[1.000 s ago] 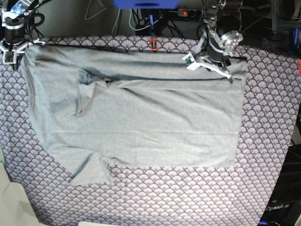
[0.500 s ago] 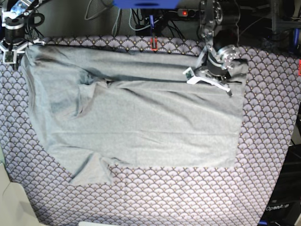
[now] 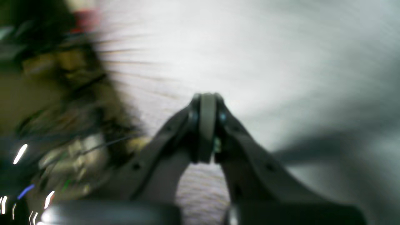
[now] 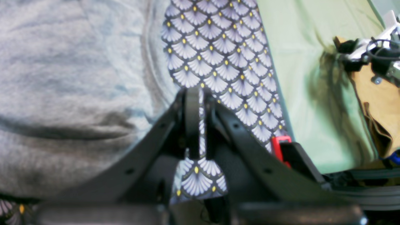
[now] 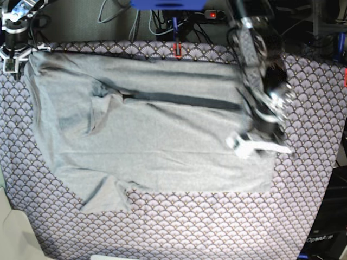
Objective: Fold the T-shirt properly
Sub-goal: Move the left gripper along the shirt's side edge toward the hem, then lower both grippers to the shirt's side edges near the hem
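Spreading across most of the purple-white fan-scale tablecloth, the light grey T-shirt lies flat, one sleeve poking out at its near left corner and a long dark crease running along its far half. The left gripper, blurred with motion in the base view, hangs over the shirt's right edge, nearer the camera than that crease. Its own wrist camera, also smeared, shows the jaws pressed fully together with pale grey cloth filling the view beyond and to the right of them; whether any fabric is pinched between the pads cannot be told. The right gripper sits at the shirt's far left corner, jaws likewise closed. From its wrist camera the T-shirt's seamed edge curves just left of the fingertips, patterned cloth lies directly ahead, and nothing shows gripped between the pads. A red clamp stands just right of that gripper.
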Robot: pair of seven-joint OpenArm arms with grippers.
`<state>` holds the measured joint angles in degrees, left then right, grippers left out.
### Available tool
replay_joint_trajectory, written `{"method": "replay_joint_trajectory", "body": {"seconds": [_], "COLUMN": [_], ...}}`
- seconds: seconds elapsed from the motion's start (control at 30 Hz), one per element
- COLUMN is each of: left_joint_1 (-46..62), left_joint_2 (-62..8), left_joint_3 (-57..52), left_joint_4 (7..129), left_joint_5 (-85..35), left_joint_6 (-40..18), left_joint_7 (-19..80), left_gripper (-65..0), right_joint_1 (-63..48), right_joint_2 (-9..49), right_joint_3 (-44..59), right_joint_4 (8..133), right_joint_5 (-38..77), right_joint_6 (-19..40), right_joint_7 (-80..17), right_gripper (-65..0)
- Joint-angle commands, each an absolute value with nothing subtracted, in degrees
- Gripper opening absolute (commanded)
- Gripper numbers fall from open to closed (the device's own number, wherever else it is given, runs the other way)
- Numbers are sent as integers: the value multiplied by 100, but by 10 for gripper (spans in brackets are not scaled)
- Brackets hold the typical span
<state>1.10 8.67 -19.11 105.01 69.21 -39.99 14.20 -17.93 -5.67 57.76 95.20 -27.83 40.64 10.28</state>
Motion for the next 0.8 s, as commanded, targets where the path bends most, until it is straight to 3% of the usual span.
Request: {"method": "replay_joint_trajectory", "body": {"seconds": [0.0,0.47,0.77], "left_joint_1": [48,251,-708], "left_joint_2": [900,866,900], "left_joint_3": [-1956,-3196,-3556], "left_joint_4": [10589,10378,9692], "left_joint_5": [6826,6589,6818], "left_joint_6": [-4000,-4000,-4000], "left_joint_7": [1376,1332,1763], "left_gripper": [-650,-650,-650], "right_joint_1": [-1807,-1789,-365], "right_joint_2": [-523,-541,-391], "right_joint_3": [5789,5771,5771], "right_joint_4": [9596,9648,9763], "right_joint_5": [-2668,-2668,-2738], "right_joint_6": [4000,4000,4000], "right_joint_7": [1182,1191,1121], "right_gripper": [-650,-650,-650]}}
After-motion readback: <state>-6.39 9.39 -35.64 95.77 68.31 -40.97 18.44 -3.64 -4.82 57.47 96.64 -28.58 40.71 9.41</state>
